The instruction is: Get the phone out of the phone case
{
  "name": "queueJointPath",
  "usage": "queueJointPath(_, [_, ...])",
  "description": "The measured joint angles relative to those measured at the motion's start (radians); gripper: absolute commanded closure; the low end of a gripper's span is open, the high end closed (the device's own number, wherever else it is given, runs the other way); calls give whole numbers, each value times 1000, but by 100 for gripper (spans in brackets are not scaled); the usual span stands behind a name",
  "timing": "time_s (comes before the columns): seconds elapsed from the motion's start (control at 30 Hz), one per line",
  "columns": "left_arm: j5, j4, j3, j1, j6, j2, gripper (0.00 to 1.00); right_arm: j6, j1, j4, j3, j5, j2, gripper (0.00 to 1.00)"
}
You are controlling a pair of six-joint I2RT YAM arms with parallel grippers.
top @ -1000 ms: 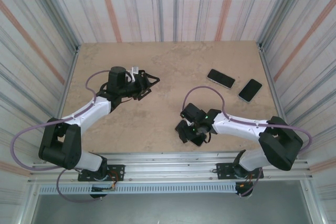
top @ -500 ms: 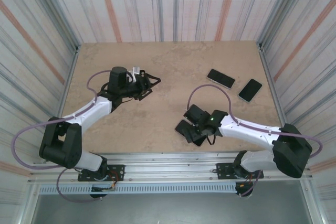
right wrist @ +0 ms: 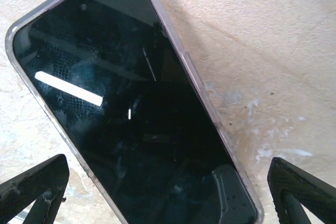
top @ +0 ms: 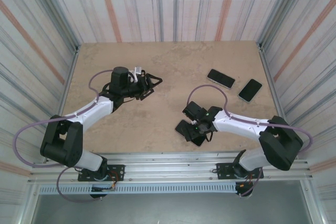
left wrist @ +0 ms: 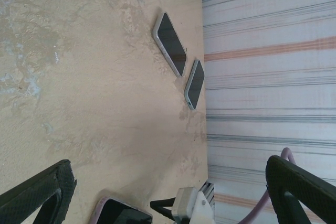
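Observation:
The phone [right wrist: 131,114] lies screen up on the table in a clear phone case with a greyish rim [right wrist: 202,95]. It rests near the front edge [top: 193,139]. My right gripper [top: 196,123] hovers just above it, open, with one finger on each side of the phone [right wrist: 165,192] and no contact visible. My left gripper [top: 155,85] is open over bare table at the middle left, pointing right, with nothing between its fingers [left wrist: 168,190]. The left wrist view catches a corner of the cased phone [left wrist: 123,214] beside the right gripper's white body [left wrist: 191,205].
Two other phones lie at the back right, one in a pale case [top: 220,78] [left wrist: 170,43] and a darker one [top: 250,89] [left wrist: 194,83]. Striped walls [top: 294,35] close in the table. An aluminium rail [top: 173,157] runs along the front edge.
The right arm shifted a little and came back, its gripper staying over the cased phone. The left gripper crept slightly to the right.

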Motion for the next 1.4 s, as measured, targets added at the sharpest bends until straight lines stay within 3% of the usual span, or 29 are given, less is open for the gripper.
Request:
queueJointPath(0.37, [0, -1, 0, 0, 4, 0, 3, 0, 8, 42, 11, -26, 65, 1])
queueJointPath(0.8, [0, -2, 0, -1, 15, 0, 3, 50, 103, 24, -13, -14, 34, 0])
queueJointPath(1.1, [4, -3, 0, -13, 16, 0, 3, 129, 163, 2, -21, 40, 38, 5])
queueJointPath(1.4, [4, -5, 0, -13, 19, -2, 3, 169, 185, -36, 21, 79, 87, 18])
